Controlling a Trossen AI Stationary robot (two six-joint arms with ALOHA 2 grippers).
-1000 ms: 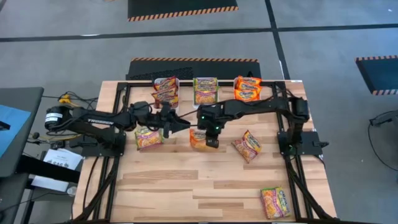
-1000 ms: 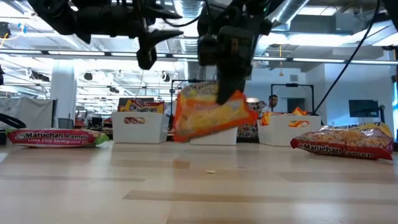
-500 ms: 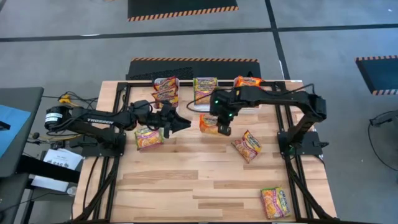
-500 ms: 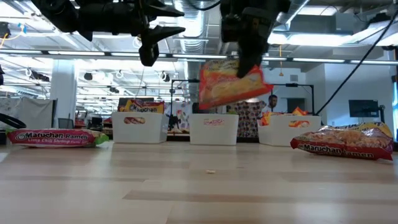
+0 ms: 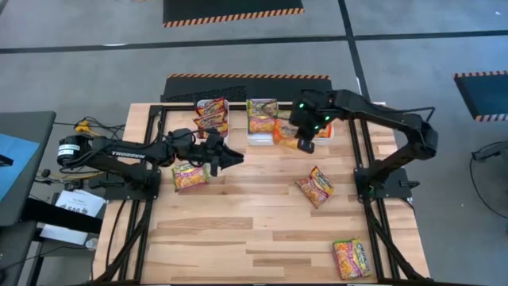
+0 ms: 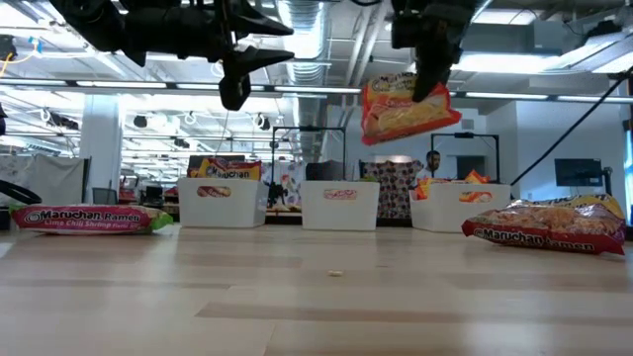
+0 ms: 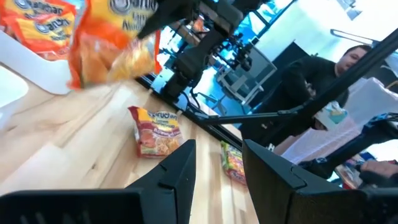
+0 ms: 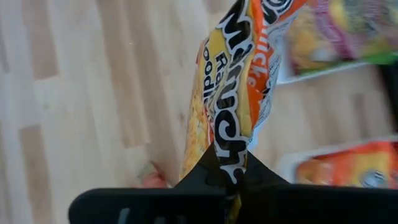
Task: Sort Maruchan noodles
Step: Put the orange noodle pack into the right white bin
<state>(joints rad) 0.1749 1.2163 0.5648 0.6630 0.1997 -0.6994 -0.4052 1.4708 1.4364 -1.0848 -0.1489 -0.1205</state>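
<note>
An orange-edged noodle packet (image 5: 284,133) is pinched by its edge between the closed fingers of the right gripper (image 5: 303,144) and is held up in the air, between the middle white bin (image 5: 262,137) and the right white bin (image 6: 460,206) at the far side of the table (image 5: 238,230). The fingers of the left gripper (image 5: 232,157) are seen a little apart with nothing between them, above the table beside a green-edged packet (image 5: 189,175). More packets are seen in the bins, and two more are lying on the wood, one (image 5: 316,187) near the middle right and one (image 5: 352,258) at the near right corner.
</note>
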